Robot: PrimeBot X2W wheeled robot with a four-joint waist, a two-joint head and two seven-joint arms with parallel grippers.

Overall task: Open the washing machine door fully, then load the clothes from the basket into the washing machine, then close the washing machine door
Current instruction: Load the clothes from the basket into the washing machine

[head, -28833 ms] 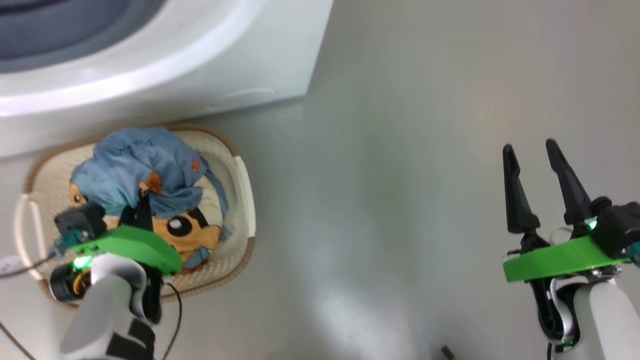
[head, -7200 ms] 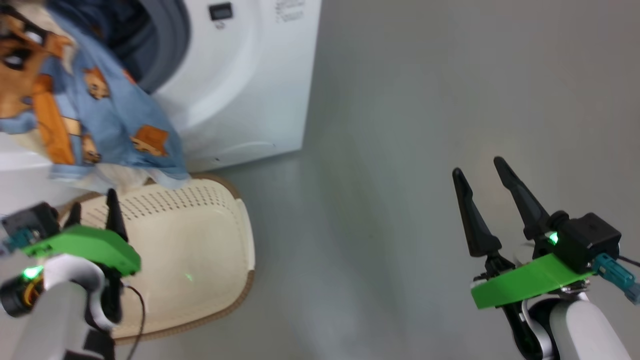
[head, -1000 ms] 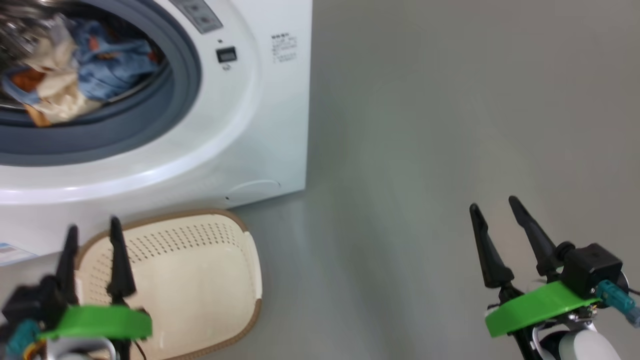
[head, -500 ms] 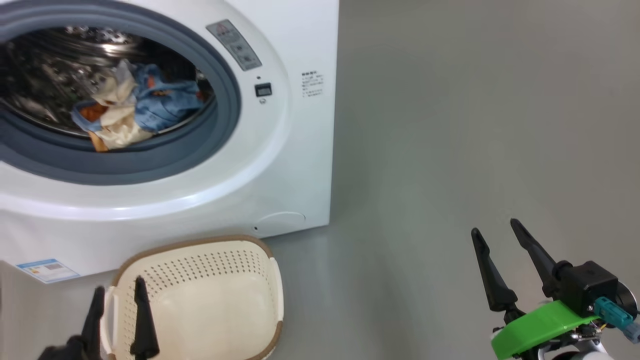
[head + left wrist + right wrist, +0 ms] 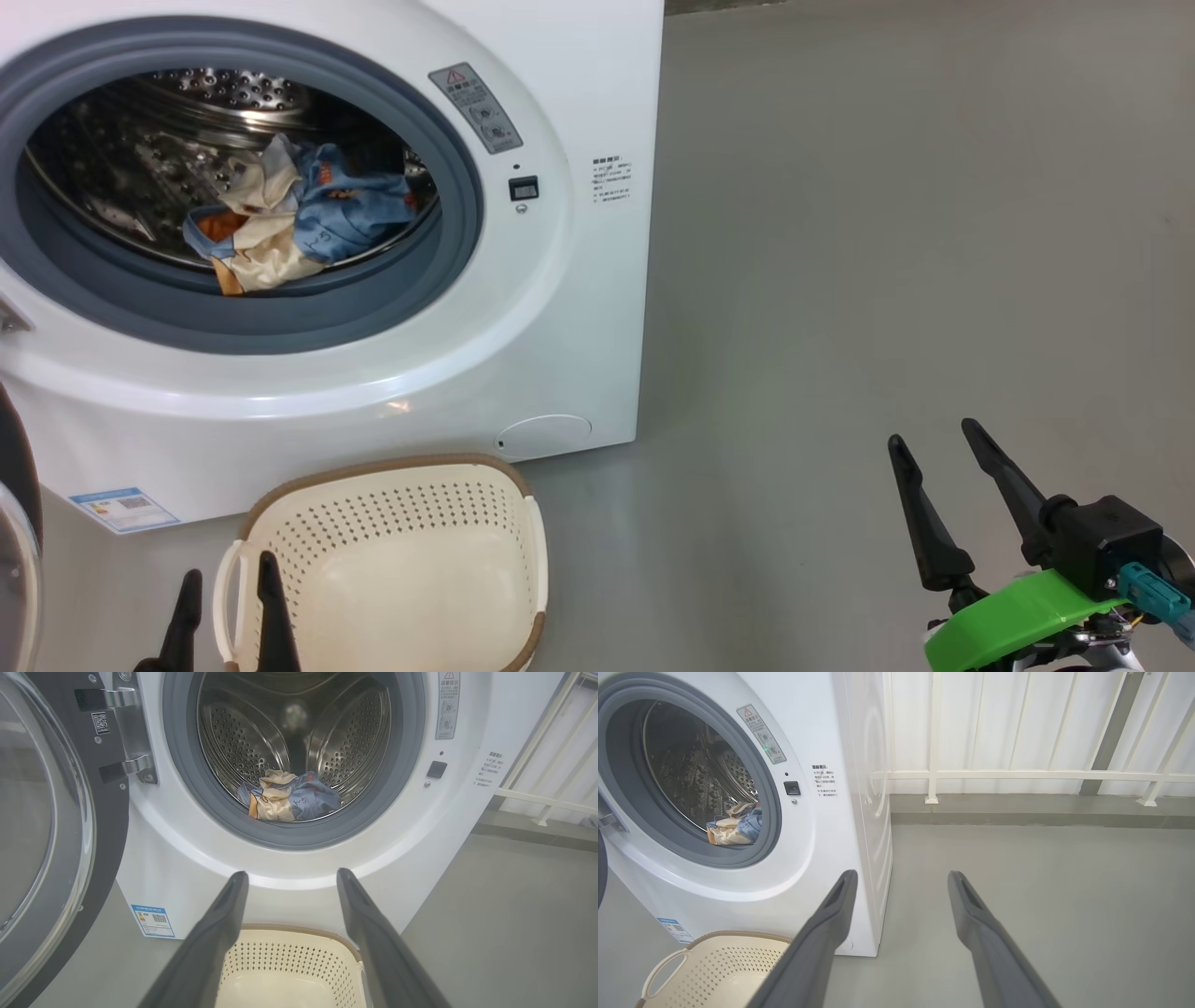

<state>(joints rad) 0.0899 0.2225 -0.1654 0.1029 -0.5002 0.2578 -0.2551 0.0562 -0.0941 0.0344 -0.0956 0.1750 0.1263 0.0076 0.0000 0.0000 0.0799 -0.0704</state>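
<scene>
The white washing machine (image 5: 560, 308) (image 5: 154, 858) (image 5: 822, 826) stands with its drum uncovered. Its door (image 5: 42, 826) (image 5: 14, 541) is swung wide to the left on a metal hinge. The clothes (image 5: 299, 224) (image 5: 289, 798) (image 5: 735, 828), a blue, cream and orange bundle, lie inside the steel drum. On the floor before the machine sits the cream basket (image 5: 411, 569) (image 5: 289, 970) (image 5: 714, 970) with nothing in it. My left gripper (image 5: 229, 583) (image 5: 289, 882) is open above the basket's left end, fingers pointing at the machine. My right gripper (image 5: 934, 443) (image 5: 901, 879) is open over bare floor to the right.
Grey floor (image 5: 887, 233) stretches to the right of the machine. A white railing and paneled wall (image 5: 1017, 765) run behind it. A blue label sticker (image 5: 121, 509) marks the machine's lower left front.
The camera has tilted up, so the drum and clothes sit lower in the picture. My left gripper has risen. It has opened, and my right gripper stays open.
</scene>
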